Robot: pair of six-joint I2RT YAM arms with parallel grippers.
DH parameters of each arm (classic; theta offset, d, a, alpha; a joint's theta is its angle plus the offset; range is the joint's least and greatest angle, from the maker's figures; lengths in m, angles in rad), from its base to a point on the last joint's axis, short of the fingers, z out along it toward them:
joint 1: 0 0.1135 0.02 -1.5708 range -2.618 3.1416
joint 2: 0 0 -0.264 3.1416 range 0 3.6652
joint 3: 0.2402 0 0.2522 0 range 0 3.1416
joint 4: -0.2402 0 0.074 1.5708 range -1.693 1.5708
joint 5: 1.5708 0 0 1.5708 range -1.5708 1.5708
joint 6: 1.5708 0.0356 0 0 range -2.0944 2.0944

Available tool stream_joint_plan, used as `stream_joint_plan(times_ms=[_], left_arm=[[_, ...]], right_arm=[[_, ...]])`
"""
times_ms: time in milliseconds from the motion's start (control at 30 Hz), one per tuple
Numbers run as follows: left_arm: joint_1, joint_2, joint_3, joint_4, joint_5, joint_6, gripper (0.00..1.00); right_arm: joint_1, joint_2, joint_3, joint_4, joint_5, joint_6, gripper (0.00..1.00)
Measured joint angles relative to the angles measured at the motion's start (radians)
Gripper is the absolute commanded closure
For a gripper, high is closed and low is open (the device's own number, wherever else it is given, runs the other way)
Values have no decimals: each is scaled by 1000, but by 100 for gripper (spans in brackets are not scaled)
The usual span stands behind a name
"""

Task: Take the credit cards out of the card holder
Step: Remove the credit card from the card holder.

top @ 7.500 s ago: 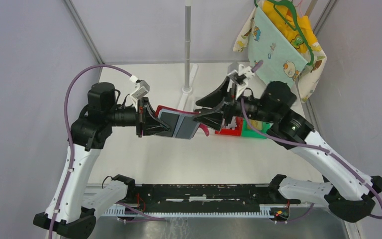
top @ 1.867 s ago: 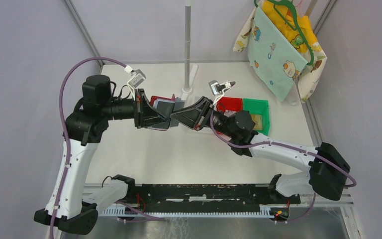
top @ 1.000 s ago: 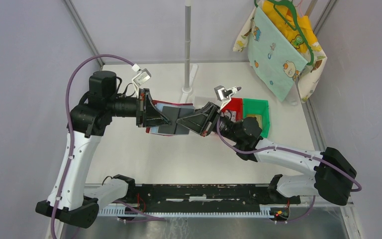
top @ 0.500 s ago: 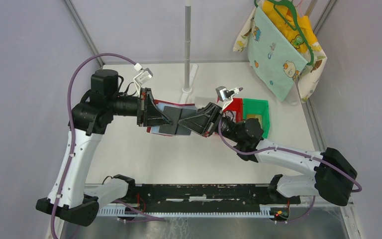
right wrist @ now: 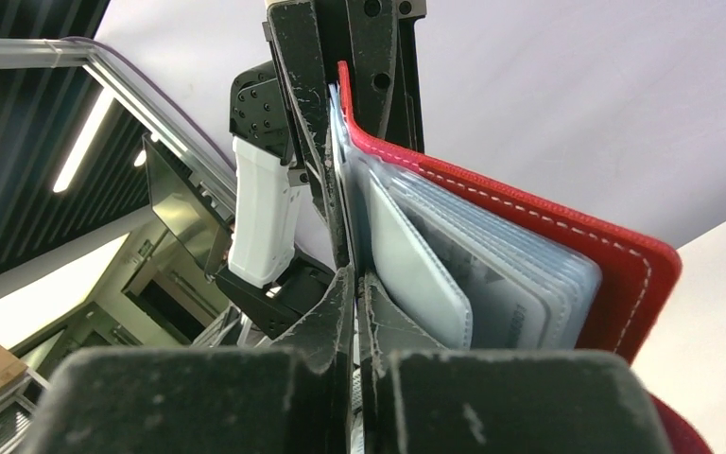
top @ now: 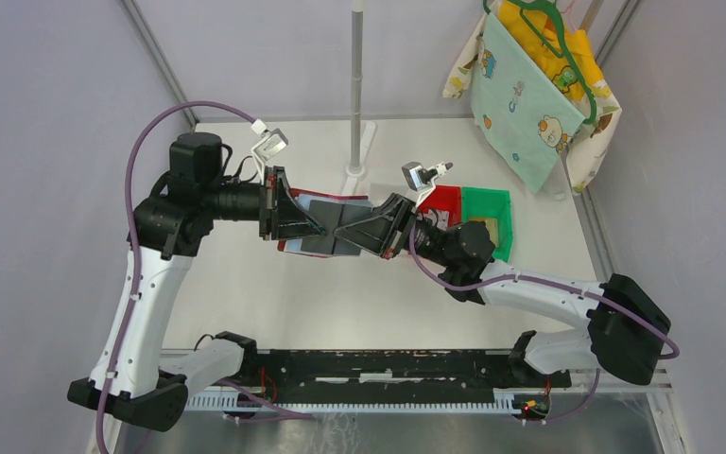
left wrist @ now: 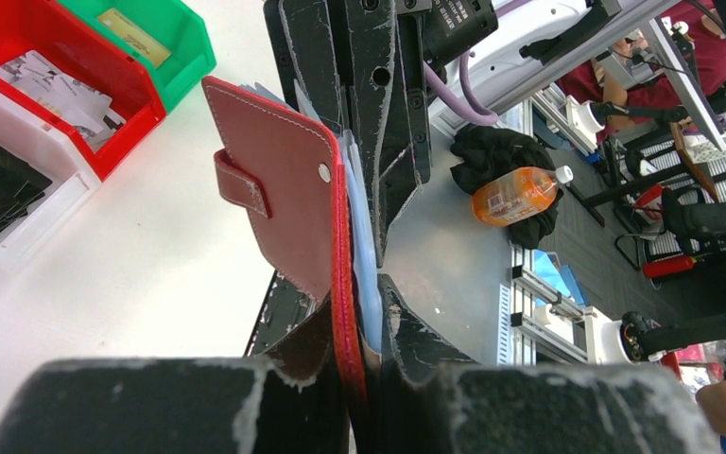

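- The card holder (left wrist: 284, 180) is in the air above the white table (left wrist: 151, 274), open like a book and held between the two arms. It is well in front of the bins.
- Its outside is red leather-like material with a fine grain and white stitching along the edge. It has a short strap and a small metal snap.
- Inside it there are many thin, clear, bluish plastic leaves, fanned out. The credit cards (right wrist: 501, 293) are in these leaves, flat and grey, and one shows small print.
- The left gripper (left wrist: 354, 312) is pressed together on the red cover and the leaves beside it, near the fold. Its black fingers are scratched.
- The right gripper (right wrist: 354, 279) is closed almost fully on the edge of one thin pale leaf of the holder. If this leaf is a sleeve or a card, I cannot tell.
- From the left wrist, the right arm's black fingers stand directly behind the holder and hide its far side.
- On the table stand a white bin (left wrist: 52, 194), a red bin (left wrist: 118, 142) and a green bin (left wrist: 184, 57), touching in a row. A tan card (left wrist: 132, 24) lies in the green one.
- Beyond the table edge, an orange bottle (left wrist: 515, 194) lies against a black cloth (left wrist: 492, 147).
- A grey pole (top: 356, 85) stands at the back, and a printed cloth bag (top: 529, 95) hangs at the right.
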Motion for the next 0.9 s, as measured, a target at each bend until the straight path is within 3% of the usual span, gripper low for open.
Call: stream_joint_plan(times_ms=[100, 167, 300, 567, 733, 900], left_arm=[[0, -2, 0, 0, -7, 0, 69], [0, -2, 0, 0, -8, 0, 66], [0, -4, 0, 0, 14, 0, 69], [0, -5, 0, 14, 64, -8, 90], [-4, -5, 0, 42, 73, -44, 90], [-8, -5, 0, 66, 85, -71, 84]], right_arm=[[0, 0, 0, 2, -2, -2, 100], [-2, 0, 0, 2, -1, -2, 100], [-6, -6, -17, 7, 0, -1, 100], [-5, -35, -35, 38, -8, -3, 100], [-4, -42, -47, 68, -6, -4, 100], [-3, -42, -51, 98, -6, -3, 100]])
